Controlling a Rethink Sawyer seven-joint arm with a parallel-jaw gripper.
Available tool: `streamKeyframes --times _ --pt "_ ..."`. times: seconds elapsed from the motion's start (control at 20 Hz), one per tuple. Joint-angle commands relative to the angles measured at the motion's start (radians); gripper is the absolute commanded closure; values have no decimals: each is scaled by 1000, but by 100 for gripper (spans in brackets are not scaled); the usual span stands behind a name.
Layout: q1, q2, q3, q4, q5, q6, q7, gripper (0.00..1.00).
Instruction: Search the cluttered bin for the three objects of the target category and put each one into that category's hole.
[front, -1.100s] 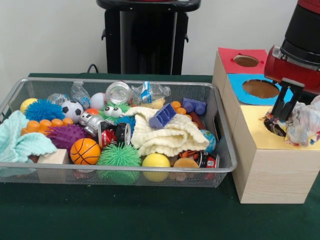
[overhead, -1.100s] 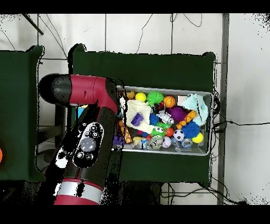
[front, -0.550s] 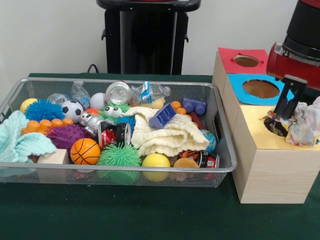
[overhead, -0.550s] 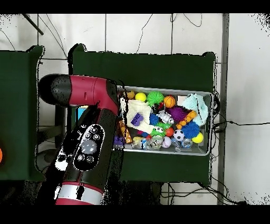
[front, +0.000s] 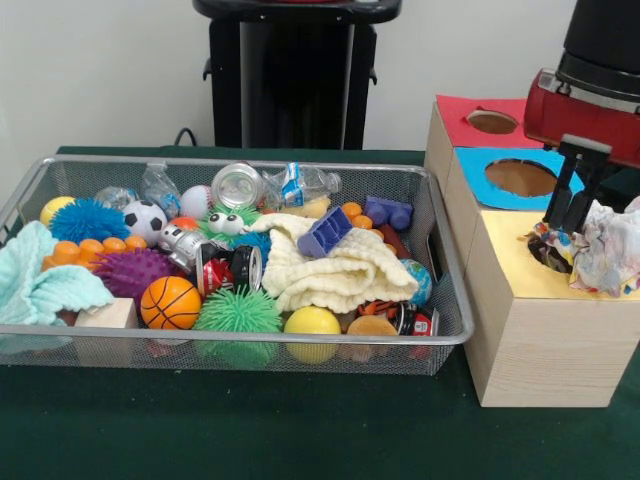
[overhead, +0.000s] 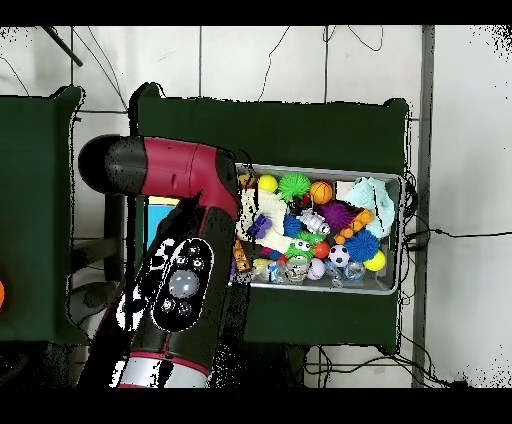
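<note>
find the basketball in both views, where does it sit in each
Front view: the basketball lies at the basket's near rim, left of centre, beside the green spiky ball.
Overhead view: the basketball lies at the basket's upper edge, right of the same green spiky ball.
Shared landmark: the green spiky ball.

Orange basketball (front: 170, 302) (black lines), cream cloth (front: 335, 268), yellow ball (front: 312, 322).

A plain white wall (front: 100, 70) backs the dark green counter (front: 250, 430); pale floor tiles (overhead: 260, 60) surround it.
</note>
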Motion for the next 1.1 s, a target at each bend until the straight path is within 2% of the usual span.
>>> streamKeyframes --times 0.05,0.25,0.6,1.1 --pt "-65 9 110 27 -1 4 102 100" --pt "-68 4 103 19 -9 18 99 100" --pt "-35 -13 77 35 8 82 181 100" --pt "5 -15 43 -18 24 134 248 100"
